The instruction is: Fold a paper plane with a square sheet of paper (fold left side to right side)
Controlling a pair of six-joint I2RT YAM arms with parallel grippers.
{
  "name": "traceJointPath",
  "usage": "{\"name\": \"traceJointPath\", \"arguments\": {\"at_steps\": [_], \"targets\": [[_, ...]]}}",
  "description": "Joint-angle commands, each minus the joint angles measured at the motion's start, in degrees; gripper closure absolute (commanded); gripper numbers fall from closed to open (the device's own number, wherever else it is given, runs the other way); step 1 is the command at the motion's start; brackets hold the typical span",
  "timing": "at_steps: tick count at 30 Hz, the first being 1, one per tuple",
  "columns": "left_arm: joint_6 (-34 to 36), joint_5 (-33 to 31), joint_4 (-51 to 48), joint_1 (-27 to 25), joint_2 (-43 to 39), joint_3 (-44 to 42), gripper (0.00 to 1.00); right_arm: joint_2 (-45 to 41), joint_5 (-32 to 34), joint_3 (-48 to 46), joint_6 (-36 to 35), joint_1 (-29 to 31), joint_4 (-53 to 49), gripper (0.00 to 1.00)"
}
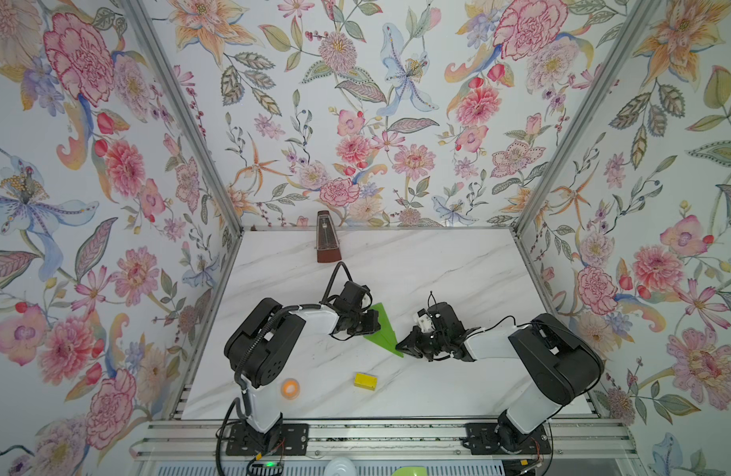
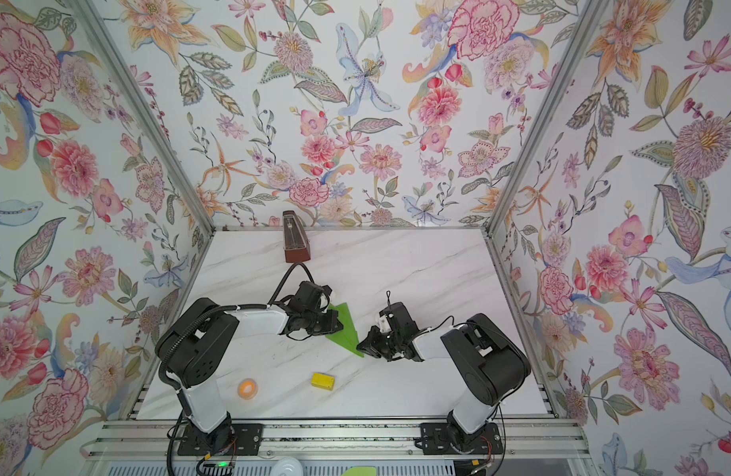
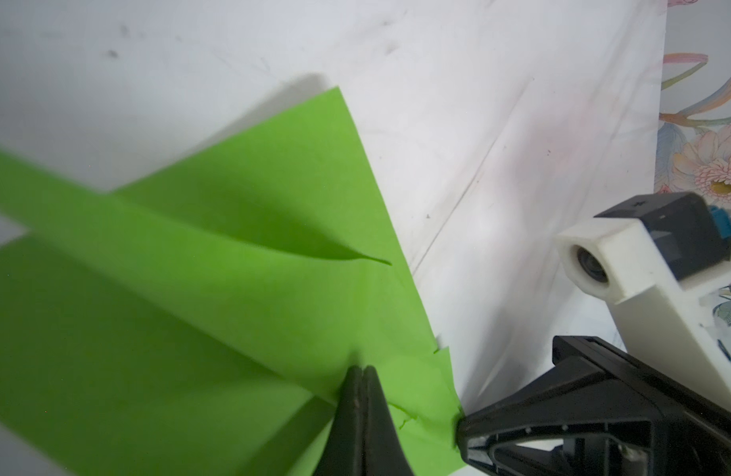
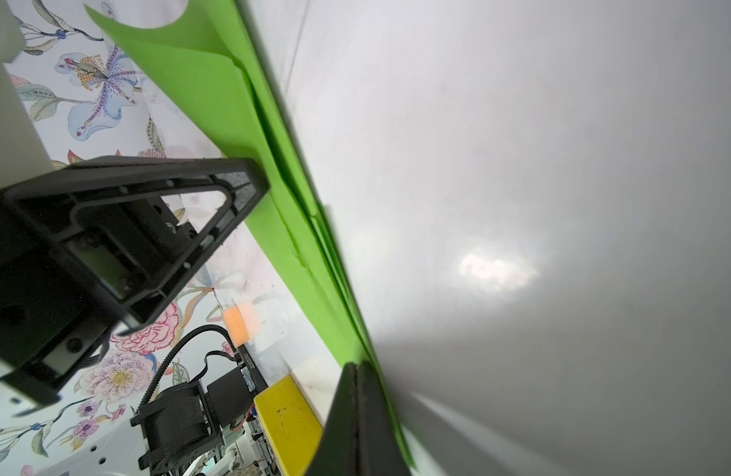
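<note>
In the middle of the white marble table (image 1: pixel 438 268), both top views show two black-and-white arms reaching in, one from 9 o'clock and one from 3 o'clock, and meeting over the work. Between them lies the paper plane (image 1: pixel 384 329), bright green and already a narrow dart. Its nose points toward 5 o'clock and one wing flap is lifted, as the left wrist view shows (image 3: pixel 231 288). I judge the folding to be in its late creasing stage.

A brown metronome (image 1: pixel 327 241) stands at 11 o'clock by the back edge, well clear of the work.

The left gripper (image 3: pixel 361 369) sits at the plane's 9 o'clock side. Its jaws are pressed together with no paper seen between them, and the tip rests on the sheet, probably to pin it or flatten a crease. The right gripper (image 4: pixel 357 364) is likewise closed. It sits right at the nose at 4 o'clock, likely steadying that end, though actual contact is hard to confirm.

A small yellow block (image 1: pixel 365 381) lies at 6 o'clock and an orange tape roll (image 1: pixel 290 388) at 8 o'clock, both apart from the plane.
</note>
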Motion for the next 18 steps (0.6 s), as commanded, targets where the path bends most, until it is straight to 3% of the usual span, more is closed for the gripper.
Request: {"name": "traceJointPath", "arguments": {"at_steps": [1, 18], "targets": [[2.2, -9.9, -9.4, 3.6, 2.8, -3.5, 0.99, 0.7, 4.6, -2.4, 0.7, -0.5, -8.2, 1.0], [3.8, -11.0, -10.0, 8.8, 4.4, -1.5, 1.0, 0.2, 4.8, -2.4, 0.6, -0.5, -8.9, 0.99]]}}
